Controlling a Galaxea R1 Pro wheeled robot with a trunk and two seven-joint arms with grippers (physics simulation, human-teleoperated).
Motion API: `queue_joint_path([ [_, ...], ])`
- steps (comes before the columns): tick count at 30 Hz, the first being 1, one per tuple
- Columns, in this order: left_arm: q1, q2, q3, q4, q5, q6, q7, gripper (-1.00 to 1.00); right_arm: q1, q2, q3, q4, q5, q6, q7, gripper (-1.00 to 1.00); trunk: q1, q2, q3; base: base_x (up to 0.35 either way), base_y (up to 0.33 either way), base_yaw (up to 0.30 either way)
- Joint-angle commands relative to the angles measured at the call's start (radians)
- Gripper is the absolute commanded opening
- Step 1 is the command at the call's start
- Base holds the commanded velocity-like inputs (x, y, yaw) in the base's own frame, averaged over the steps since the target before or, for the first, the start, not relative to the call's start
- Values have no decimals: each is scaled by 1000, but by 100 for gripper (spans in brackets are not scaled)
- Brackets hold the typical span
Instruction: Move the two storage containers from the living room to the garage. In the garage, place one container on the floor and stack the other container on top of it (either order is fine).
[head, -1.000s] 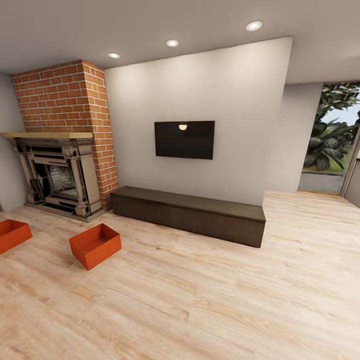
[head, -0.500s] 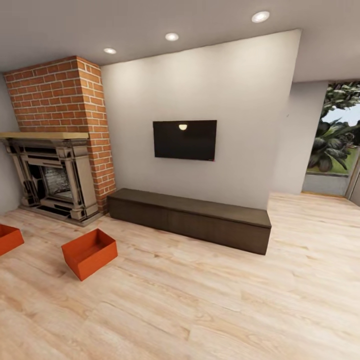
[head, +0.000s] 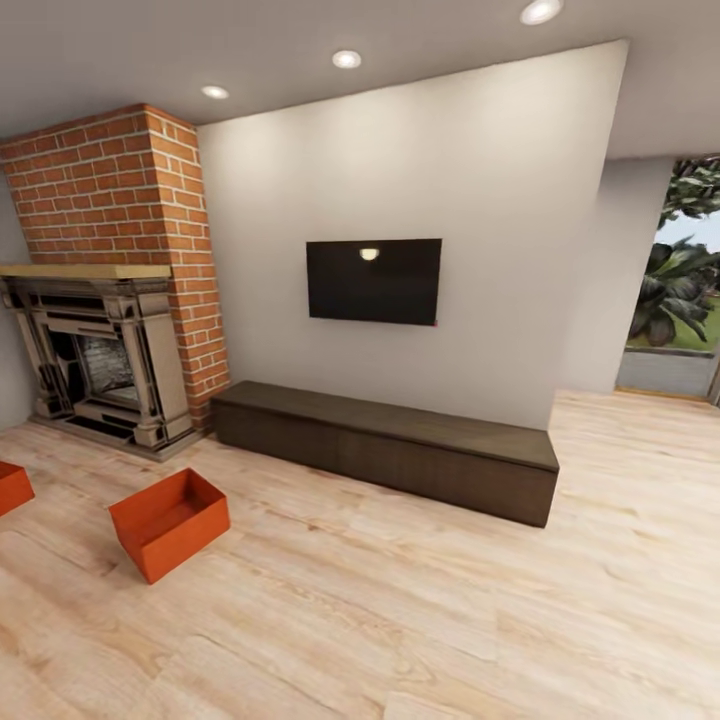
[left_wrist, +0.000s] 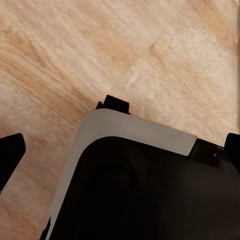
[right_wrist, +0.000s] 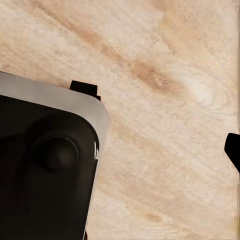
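I am in the living room. One red-orange storage container (head: 168, 520) sits lidless on the light wood-plank flooring, left of centre in the head view. The other storage container (head: 10, 487) is cut off by the left edge of that view. In the left wrist view my left gripper (left_wrist: 120, 150) is open over the robot's dark base, with a dark fingertip (left_wrist: 10, 156) at one side and the other fingertip at the opposite side. My right gripper (right_wrist: 118, 152) shows one fingertip (right_wrist: 233, 150) far out at the frame's edge and holds nothing. The garage is out of view.
A brick chimney (head: 130, 190) with a light tan fireplace mantel (head: 95, 350) stands at the back left. A long dark brown chest (head: 385, 450) runs along the white wall under a wall television (head: 373, 281). A glass door (head: 685, 300) opens at the far right.
The whole head view has shifted: the camera has moved, so the containers and fireplace slide left and the far container is now mostly cut off. The things themselves have not moved.
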Motion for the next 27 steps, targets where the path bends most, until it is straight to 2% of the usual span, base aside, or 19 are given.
queue_joint_path([
  [1,0,0,3,-2,3,7,1,100,-1,0,4,1,5,-3,-4,100,1,-1,-1,324,0,189],
  [27,0,0,3,-2,2,5,1,100,-1,0,1,1,5,-13,-6,100,1,-1,-1,324,0,264],
])
